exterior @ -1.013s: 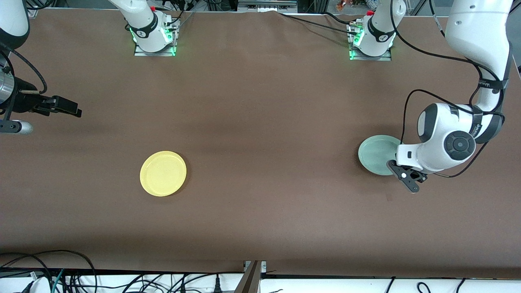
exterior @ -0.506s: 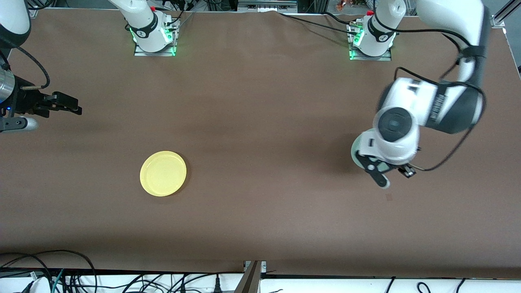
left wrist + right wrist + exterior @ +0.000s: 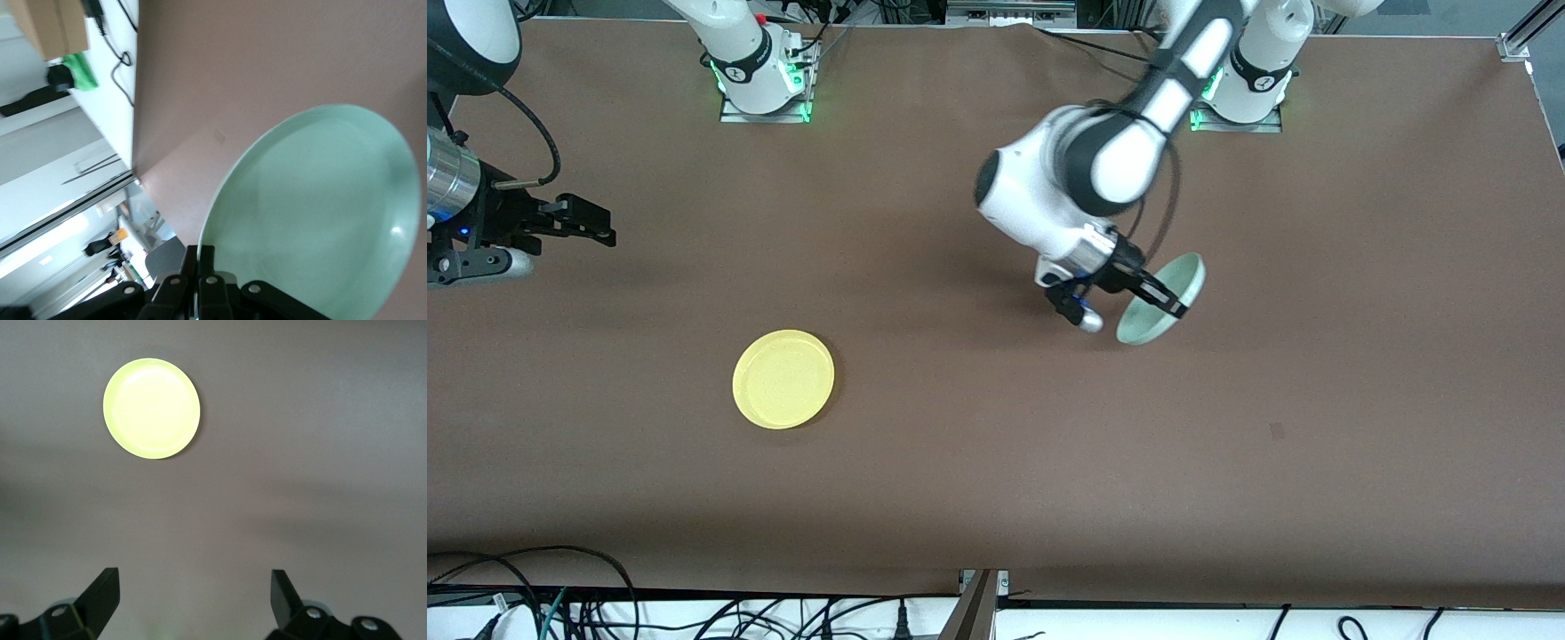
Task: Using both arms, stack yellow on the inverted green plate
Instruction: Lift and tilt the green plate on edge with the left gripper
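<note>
So the left gripper (image 3: 1152, 293) is up in the air around the middle of the front view, a bit toward the upper right of centre, and it's clamped onto the rim of the green plate (image 3: 1163, 300). The plate is off the table and tipped up steeply on its edge, hanging over bare brown table (image 3: 996, 462). In the left wrist view the green plate (image 3: 313, 220) fills the lower right of the frame, its hollow side facing the camera, with the black fingers (image 3: 203, 293) pinching its edge at the bottom of the picture.

The right gripper (image 3: 600, 233) sits at the far left edge of the front view, hovering over the table with its fingers spread wide, nothing in them; that arm just waits.

The yellow plate (image 3: 783, 379) lies flat on the table, rim up, in the lower left part of the front view, well apart from both grippers. The right wrist view has the yellow plate (image 3: 151, 408) at its upper left.
</note>
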You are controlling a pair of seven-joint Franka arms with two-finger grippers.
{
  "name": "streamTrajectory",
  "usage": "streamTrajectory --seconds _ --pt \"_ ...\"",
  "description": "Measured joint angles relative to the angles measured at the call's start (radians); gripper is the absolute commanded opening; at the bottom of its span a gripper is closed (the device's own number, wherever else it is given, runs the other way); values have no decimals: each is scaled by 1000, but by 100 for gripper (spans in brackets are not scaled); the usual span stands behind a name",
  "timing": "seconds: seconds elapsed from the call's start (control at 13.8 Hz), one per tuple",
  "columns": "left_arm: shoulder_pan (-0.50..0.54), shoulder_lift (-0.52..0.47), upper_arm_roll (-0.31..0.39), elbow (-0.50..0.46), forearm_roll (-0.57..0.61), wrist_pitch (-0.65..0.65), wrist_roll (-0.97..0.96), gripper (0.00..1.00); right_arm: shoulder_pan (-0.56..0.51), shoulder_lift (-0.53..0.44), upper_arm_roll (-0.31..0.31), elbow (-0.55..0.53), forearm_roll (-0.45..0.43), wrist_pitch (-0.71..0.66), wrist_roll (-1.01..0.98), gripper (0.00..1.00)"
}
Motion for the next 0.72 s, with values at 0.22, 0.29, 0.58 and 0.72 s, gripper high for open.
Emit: streamTrajectory --seconds 0.22,0.29,0.58,0.72 --pt "-92 86 3 29 74 -36 -250 0 0 -1 0 0 0 -2 0 100" --pt "-111 114 4 62 80 -46 -310 0 0 -1 0 0 0 -2 0 100" --pt "-166 181 7 180 81 -55 -447 0 0 -1 0 -1 0 -5 0 100" --pt "-206 205 7 191 81 -55 -517 0 0 -1 0 -1 0 -9 0 100"
